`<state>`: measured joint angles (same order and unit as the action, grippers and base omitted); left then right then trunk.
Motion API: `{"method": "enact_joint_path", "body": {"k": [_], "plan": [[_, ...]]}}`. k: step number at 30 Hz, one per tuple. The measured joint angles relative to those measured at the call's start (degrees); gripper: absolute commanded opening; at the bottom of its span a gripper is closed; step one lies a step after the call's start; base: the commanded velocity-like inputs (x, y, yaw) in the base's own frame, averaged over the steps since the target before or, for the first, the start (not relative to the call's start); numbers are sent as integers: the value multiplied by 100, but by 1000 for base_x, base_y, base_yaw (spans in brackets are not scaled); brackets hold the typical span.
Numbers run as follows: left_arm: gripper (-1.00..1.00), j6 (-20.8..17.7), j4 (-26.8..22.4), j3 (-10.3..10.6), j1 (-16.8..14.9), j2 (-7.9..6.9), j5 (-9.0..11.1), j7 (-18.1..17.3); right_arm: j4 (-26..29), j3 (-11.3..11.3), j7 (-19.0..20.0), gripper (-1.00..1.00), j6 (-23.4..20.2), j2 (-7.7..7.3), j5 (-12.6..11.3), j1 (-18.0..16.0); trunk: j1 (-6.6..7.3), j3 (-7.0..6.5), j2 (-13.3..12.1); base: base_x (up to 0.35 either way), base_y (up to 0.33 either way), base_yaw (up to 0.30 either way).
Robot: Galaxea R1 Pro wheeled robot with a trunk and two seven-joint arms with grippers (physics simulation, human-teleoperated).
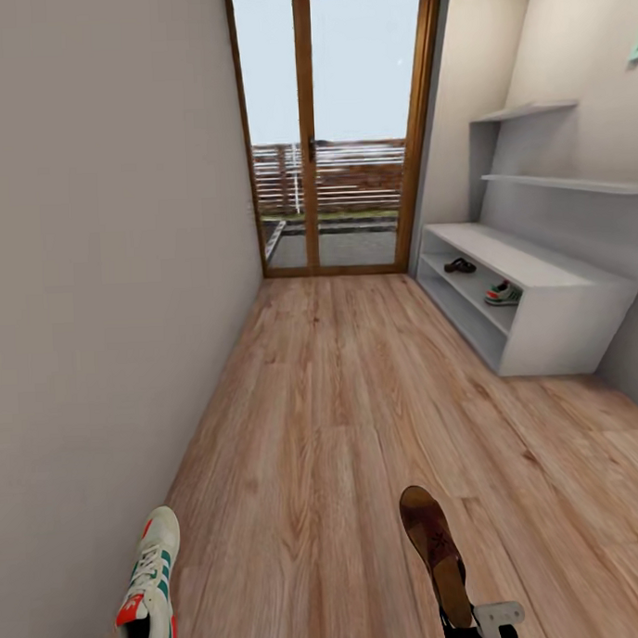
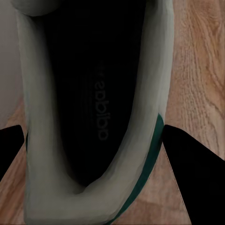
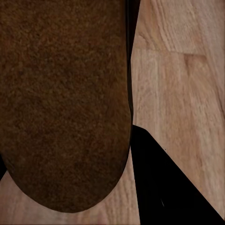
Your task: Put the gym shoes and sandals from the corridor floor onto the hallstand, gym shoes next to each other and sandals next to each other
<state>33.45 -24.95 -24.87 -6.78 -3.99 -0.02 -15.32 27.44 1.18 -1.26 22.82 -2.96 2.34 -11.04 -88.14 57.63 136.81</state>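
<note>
Left gripper pinches 1 gym shoe at lower left of the head frame; right gripper pinches 1 sandal at bottom centre, both apparently carried above the corridor floor. Judged about half done: 1 other sandal and 1 other gym shoe sit apart on the middle shelf of the hallstand at right. Narrow room: grey wall left, glazed door at top centre.
</note>
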Motion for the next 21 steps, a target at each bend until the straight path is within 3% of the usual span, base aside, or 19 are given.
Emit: {"method": "enact_joint_path", "body": {"k": [9, 10, 11, 12, 17, 21], "plan": [[-100, 3, -14, 106, -1, 0, -74, -70, 0, 1, 3, -100, 0, 0, 0, 0, 0, 0, 0, 339, 0, 0], [-100, 5, -16, 219, -1, -3, -139, -84, 0, 1, 4, -100, 0, 0, 0, 0, 0, 0, 0, 339, 0, 0], [-100, 11, -13, 743, -2, -6, -377, -130, 0, 2, 5, -100, 0, 0, 1, 0, 0, 0, 0, 339, 0, 0], [-100, 6, -15, 851, -2, -8, -378, -110, 0, 0, 5, -100, 0, 0, -1, 0, 0, 0, 0, 339, 0, 0], [-100, -13, -12, 1023, -2, -22, -370, -105, 0, 1, 5, -100, 0, 0, 0, 0, 0, 0, 0, 339, 0, 0], [-100, -20, -11, 1038, -2, -19, -380, -82, 0, 1, 1, -100, 0, 3, 0, 0, 0, 0, 0, 339, 0, 0]]}}
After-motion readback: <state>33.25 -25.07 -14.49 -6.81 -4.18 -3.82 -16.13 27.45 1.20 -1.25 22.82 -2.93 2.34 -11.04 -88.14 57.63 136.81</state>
